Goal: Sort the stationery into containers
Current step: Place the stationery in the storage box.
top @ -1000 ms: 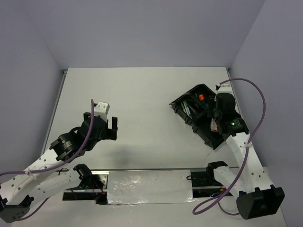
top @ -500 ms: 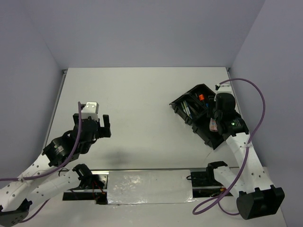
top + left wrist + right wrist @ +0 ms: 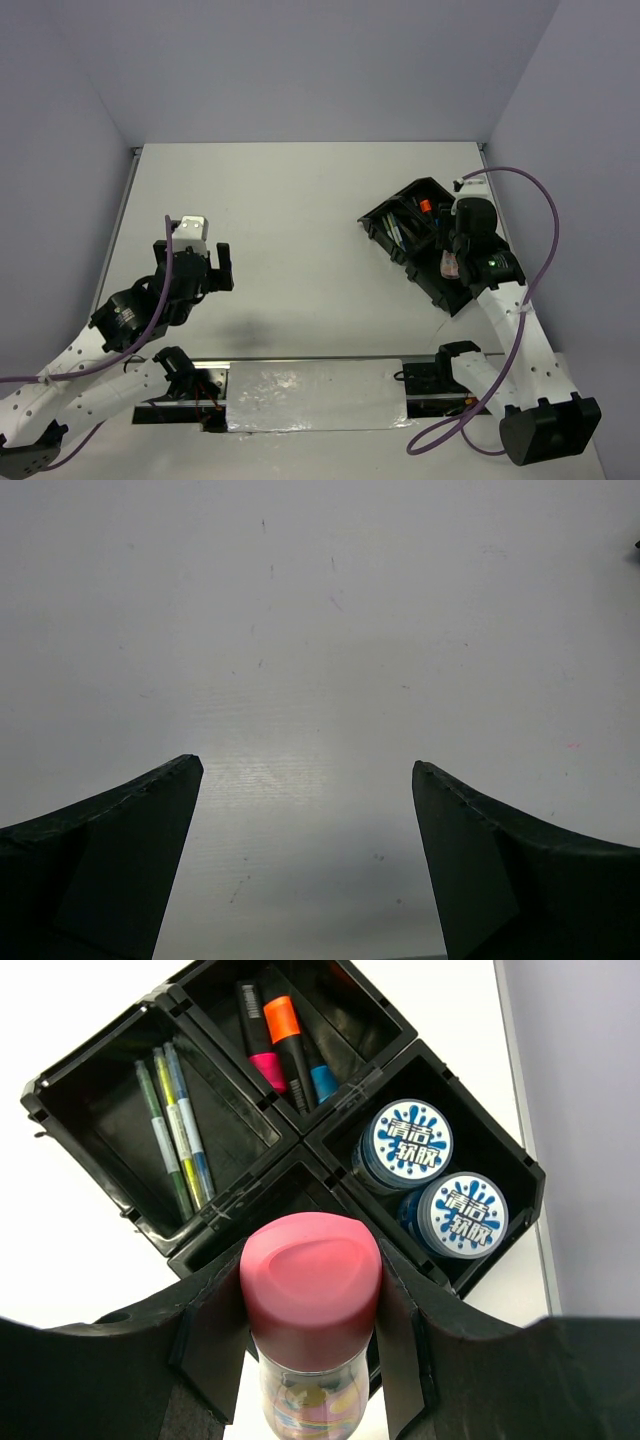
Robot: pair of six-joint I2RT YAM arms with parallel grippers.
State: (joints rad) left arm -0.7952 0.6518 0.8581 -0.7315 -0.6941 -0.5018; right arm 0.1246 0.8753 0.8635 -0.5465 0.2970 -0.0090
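Two end effectors in view, one busy and one idle.

On the right: right end effector (image 3: 308,1295) clamped on a pink tube (image 3: 311,1270), one of the fingers (image 3: 212,1332) pressed to each side just under the pink cap, with the clear body and its coloured contents below. Held cap-up over the near compartment of the black organiser tray (image 3: 232,1203) — no telling whether resting on the compartment floor or hanging above it.

Four compartments showing from the right wrist:
- Far one: three short black markers (image 3: 290,1050) lying side by side, with pink, orange and blue ends.
- Left one: three thin pens (image 3: 175,1125), parallel, flat along the floor.
- Right one: two round blue-white discs (image 3: 412,1143), printed faces up, side by side with edges meeting.
- Near one: mostly hidden behind the tube and fingers.

From above: tray set cornerwise at the right side of the white tabletop (image 3: 300,200), close to the right wall.

On the left: left end effector (image 3: 305,763) spread wide, nothing between its fingers — only bare tabletop beneath. Hanging over the left side of the tabletop, well apart from the tray and from every item in it.
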